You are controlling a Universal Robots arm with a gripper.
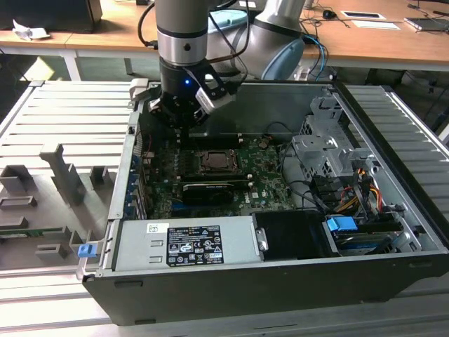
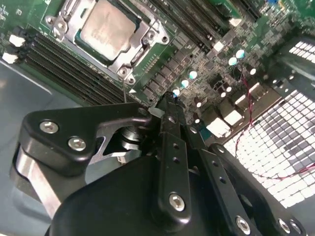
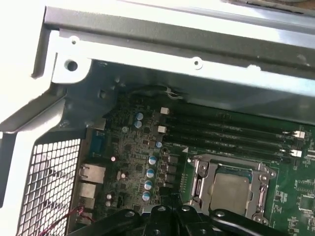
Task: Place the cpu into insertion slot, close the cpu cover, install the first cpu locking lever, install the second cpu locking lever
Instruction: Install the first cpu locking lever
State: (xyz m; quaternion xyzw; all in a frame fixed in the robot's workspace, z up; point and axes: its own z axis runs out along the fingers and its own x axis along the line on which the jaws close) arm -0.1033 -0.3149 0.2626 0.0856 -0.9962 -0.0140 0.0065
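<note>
The cpu [image 2: 105, 30] lies flat in the insertion slot [image 2: 112, 58] on the green board, its dull silver top showing; it also appears in the first wrist view [image 3: 231, 192] and the exterior view [image 1: 222, 161]. The silvery cpu cover [image 2: 147, 30] lies down around it as a frame. My gripper [image 1: 184, 130] hangs inside the open computer case, behind the socket and toward the exterior view's left, apart from it. Its black fingers are shut with nothing between them, their tips [image 2: 168, 101] hovering over the board near a row of capacitors.
Long black memory slots [image 2: 64, 59] run beside the socket. A black graphics card [image 1: 207, 189] lies in front of it, then the grey power supply [image 1: 186, 242]. A drive cage with cables [image 1: 330, 151] fills the exterior view's right. The perforated rear wall [image 2: 285, 162] is close to the fingers.
</note>
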